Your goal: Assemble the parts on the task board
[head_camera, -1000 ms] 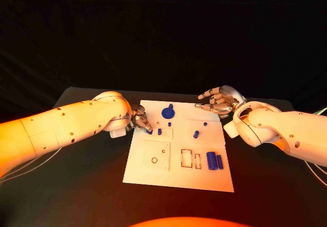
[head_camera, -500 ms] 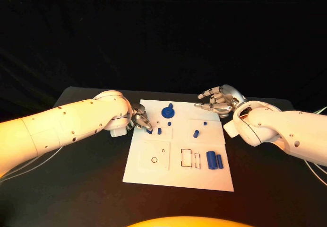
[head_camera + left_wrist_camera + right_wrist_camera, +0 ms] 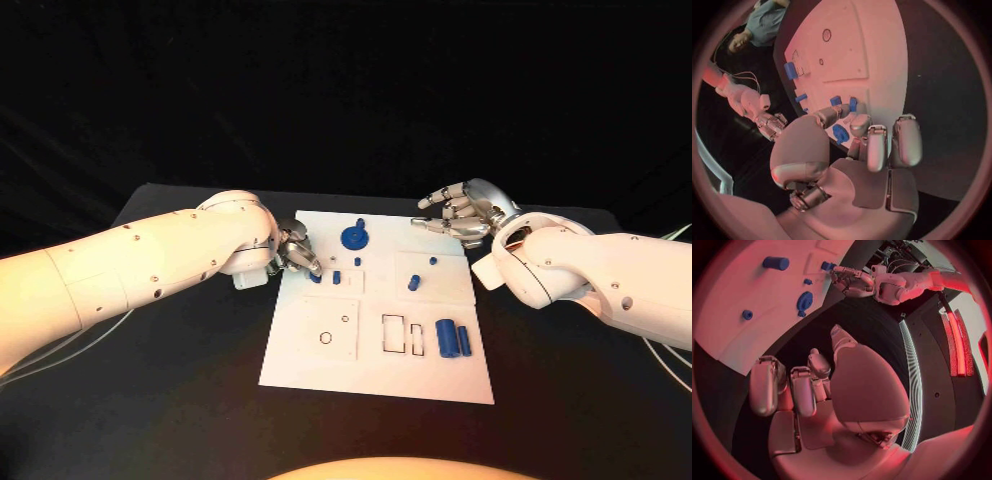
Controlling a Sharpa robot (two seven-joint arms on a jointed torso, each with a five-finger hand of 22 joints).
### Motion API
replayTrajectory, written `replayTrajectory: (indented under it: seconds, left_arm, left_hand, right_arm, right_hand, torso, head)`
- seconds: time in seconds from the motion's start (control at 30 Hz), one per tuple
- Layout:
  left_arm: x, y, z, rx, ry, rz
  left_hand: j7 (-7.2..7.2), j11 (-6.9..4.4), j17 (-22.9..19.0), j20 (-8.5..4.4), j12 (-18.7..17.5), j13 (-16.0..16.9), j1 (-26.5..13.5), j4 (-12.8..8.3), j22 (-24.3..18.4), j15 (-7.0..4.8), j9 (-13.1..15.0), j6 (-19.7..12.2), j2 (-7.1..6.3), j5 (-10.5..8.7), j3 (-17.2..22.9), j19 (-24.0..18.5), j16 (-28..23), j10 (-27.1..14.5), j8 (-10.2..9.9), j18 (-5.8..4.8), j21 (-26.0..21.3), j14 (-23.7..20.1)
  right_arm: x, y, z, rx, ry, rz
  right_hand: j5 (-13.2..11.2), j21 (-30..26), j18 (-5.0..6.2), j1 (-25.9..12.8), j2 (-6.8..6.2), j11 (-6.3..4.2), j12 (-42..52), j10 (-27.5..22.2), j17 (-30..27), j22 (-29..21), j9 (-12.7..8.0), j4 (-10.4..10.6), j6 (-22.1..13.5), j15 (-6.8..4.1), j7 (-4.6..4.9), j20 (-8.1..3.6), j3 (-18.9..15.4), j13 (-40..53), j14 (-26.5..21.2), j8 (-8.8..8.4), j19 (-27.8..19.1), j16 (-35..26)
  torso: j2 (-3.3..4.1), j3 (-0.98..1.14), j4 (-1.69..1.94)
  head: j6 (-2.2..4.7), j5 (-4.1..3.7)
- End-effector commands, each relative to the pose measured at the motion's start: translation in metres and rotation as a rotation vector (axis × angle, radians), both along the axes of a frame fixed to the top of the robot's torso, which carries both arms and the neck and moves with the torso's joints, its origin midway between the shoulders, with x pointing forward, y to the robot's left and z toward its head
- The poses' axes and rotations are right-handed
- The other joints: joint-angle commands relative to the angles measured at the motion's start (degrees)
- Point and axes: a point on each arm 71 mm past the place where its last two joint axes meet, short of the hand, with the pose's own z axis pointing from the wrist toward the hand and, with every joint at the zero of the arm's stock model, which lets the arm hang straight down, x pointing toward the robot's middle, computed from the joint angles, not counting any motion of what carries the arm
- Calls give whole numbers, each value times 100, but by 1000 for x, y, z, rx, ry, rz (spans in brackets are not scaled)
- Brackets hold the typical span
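Lying beneath each robot hand [image 3: 296,250]: black counter [image 3: 173,390], spreading outward past both; thin pale cables [image 3: 58,355] trailing off behind.

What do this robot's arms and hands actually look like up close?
Both arms are smooth, rounded white shells dotted with small dark screw holes. Each ends in a silver metal hand, the left hand and right hand, with jointed fingers and paler pads. Thin pale cables trail beside both arms.

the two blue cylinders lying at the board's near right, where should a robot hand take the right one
A judgement: pinch the right cylinder at mid-length, across its round sides, coming from above. It lies flat on the board, close beside the much thicker one, so one finger should land on its free right side and the other must slip into the narrow gap.
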Motion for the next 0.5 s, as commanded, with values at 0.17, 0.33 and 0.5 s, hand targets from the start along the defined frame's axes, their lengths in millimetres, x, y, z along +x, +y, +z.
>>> replayTrajectory:
  seconds: [0.17, 0.33, 0.5]
  left_arm:
    - [-2, -5, -3, 0, 13, -13]
    - [-2, -5, -4, 0, 13, -13]
    - [-2, -5, -4, 0, 14, -14]
  left_hand:
    - [-296, -206, 1597, -47, 112, 134, 78, 105, 142, -91, 327, 640, 240, 342, 137, 138, 101, 675, 414, -135, 110, 627]
    - [-307, -214, 1597, -54, 115, 154, 50, 181, 138, -96, 322, 675, 261, 320, -2, 138, 101, 694, 388, -135, 105, 627]
    - [-315, -219, 1597, -59, 112, 164, 24, 242, 135, -101, 319, 695, 247, 318, -127, 138, 101, 705, 362, -135, 102, 627]
  right_arm:
    - [0, 1, 0, 0, -1, 5]
    - [0, 0, 0, 0, -1, 4]
    - [0, 1, 0, 0, -1, 5]
  right_hand:
    - [21, -19, 130, -167, 102, -24, 66, -55, 795, 638, 58, 7, -31, -73, -2, -17, 94, -9, 360, 128, -43, -55]
    - [21, -19, 130, -167, 102, -24, 66, -55, 795, 638, 58, 7, -31, -73, -2, -17, 94, -9, 360, 128, -43, -55]
    - [21, -25, 130, -168, 99, -29, 69, -56, 789, 637, 55, 4, -47, -78, -6, -23, 104, -26, 361, 167, -37, -58]
  torso:
    - [-1, -2, 5]
    - [-2, -4, 4]
    - [-2, -5, 4]
  head:
    - [-2, -3]
    - [-12, -4]
    - [-11, -5]
